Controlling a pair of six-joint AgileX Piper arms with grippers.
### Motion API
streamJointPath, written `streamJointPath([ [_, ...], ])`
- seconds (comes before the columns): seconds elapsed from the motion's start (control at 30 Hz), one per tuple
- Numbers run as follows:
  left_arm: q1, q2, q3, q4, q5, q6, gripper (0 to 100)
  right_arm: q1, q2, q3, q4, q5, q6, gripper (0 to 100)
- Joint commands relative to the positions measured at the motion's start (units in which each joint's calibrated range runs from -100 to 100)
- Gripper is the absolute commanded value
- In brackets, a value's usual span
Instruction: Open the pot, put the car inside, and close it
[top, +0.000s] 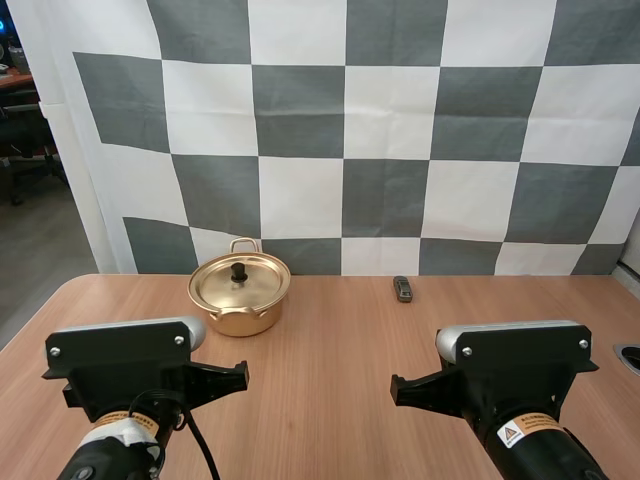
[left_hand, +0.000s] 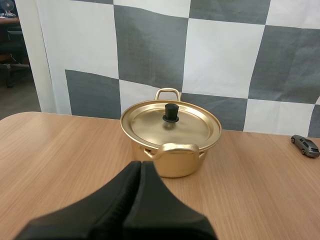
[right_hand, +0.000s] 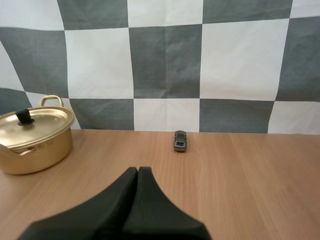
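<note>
The pot (top: 240, 296) stands on the table (top: 340, 390), toward its far side and ahead of the left arm (top: 125, 375). It is gold-coloured, with a loop handle at each side. The lid (top: 240, 281) is on and sits flat on the rim, its black knob (top: 238, 270) upright in the middle. The car (top: 402, 289), small and grey, lies on the bare table to the right of the pot and well apart from it, near the far edge. It is closer to the line of the right arm (top: 515, 385) than to the left one. Both arms are at the near side of the table, well short of pot and car. In the left wrist view the left fingers (left_hand: 127, 187) lie pressed together as one dark wedge with nothing between them, pointing at the pot, which is near but not touched. In the right wrist view the right fingers (right_hand: 125, 190) are likewise closed flat against each other and hold nothing. They point toward the car, which stands end-on ahead of them on its wheels, with the pot off to one side.
</note>
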Motion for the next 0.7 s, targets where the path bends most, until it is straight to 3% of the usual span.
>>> streamJointPath([
  [0.0, -0.04, 0.0, 0.0, 0.08, 0.06, 0.03, 0, 0.04, 0.0, 0.0, 4.62, 0.12, -0.01, 0],
  [0.23, -0.04, 0.0, 0.0, 0.08, 0.06, 0.03, 0, 0.04, 0.0, 0.0, 5.47, 0.12, -0.01, 0],
  [0.33, -0.04, 0.0, 0.0, 0.38, -1.64, 0.24, 0, 0.04, 0.0, 0.0, 1.03, 0.12, -0.22, 0],
  [0.43, -0.04, 0.0, 0.0, 6.41, -5.67, 3.7, 0, 0.04, 0.0, 0.0, -9.6, -3.88, -0.36, 0],
  [0.57, -0.04, 0.0, 0.0, 19.96, -18.32, 11.33, 0, 0.04, 0.0, 0.0, -33.07, -21.71, -0.36, 0],
  [0.6, -0.04, 0.0, 0.0, 22.13, -22.39, 11.94, 0, 0.04, 0.0, 0.0, -40.7, -25.29, -0.36, 0],
  [0.67, -0.04, 0.0, 0.0, 24.81, -28.57, 12.83, 0, 0.04, 0.0, 0.0, -49.27, -29.84, -0.36, 0],
])
